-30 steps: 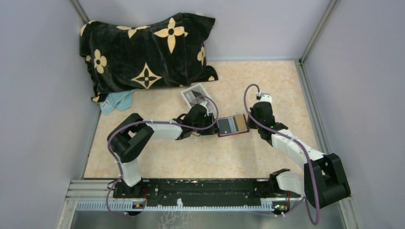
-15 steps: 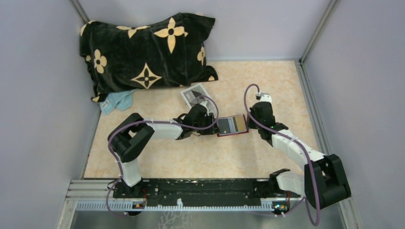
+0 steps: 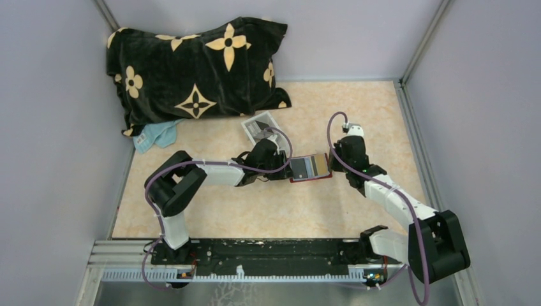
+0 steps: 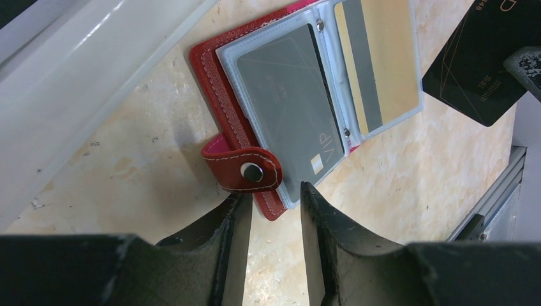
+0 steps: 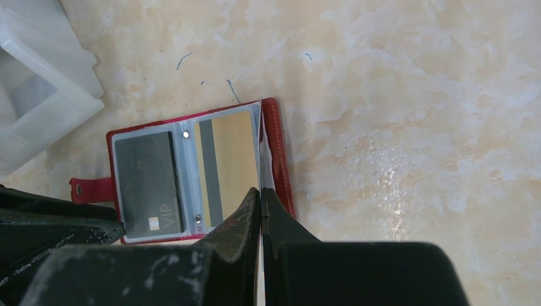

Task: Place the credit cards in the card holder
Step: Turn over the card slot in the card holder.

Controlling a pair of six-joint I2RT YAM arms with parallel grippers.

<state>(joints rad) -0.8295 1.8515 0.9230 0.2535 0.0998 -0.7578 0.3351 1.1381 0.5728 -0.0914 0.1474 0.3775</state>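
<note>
The card holder (image 3: 311, 167) was laid open on the table (image 3: 255, 210), about midway between its near and far edges and slightly toward its right edge. Two cards were seen in the clear sleeves: a grey card (image 4: 290, 108) in the left pocket and a gold card (image 4: 383, 57) with a dark stripe in the right one. The red snap tab (image 4: 245, 169) was turned out past the holder's left edge.

The left gripper (image 4: 271, 197) was placed at that left edge, its jaws partly spread, with the holder's near-left corner lying between the fingertips; contact could not be told. The right gripper (image 5: 261, 194) was set at the holder's right edge, its jaws pressed together on a dark card (image 4: 475, 70), which was seen edge-on between them in the right wrist view and was held just beside the gold card's pocket.

A white tray (image 5: 38, 95) was found just beyond the holder's far-left corner. A black patterned pillow (image 3: 198, 67) and a blue cloth (image 3: 153, 135) were lying in the table's far-left corner.
</note>
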